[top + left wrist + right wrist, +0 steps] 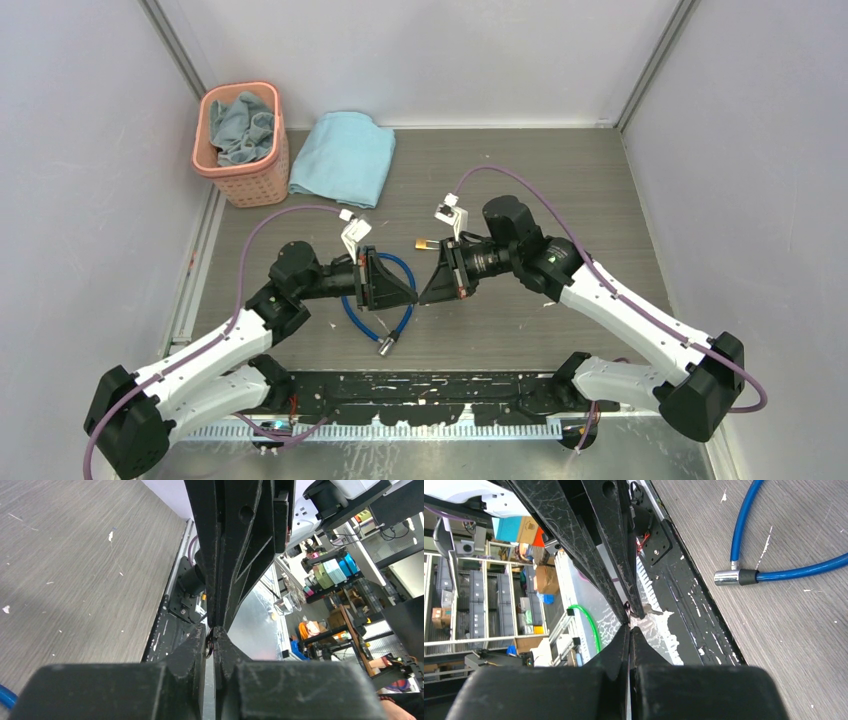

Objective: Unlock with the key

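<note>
Tip to tip above the table: left gripper [412, 297] is closing around what looks like the key [209, 646], only a dark ring showing; right gripper [424, 297] fingers pressed together on it; a fumbled handover could drop it, away from the padlock [424, 242].

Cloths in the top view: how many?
2: a grey-blue cloth bunched inside the pink basket, and a light blue cloth folded on the table beside it. The basket could hide more.
</note>
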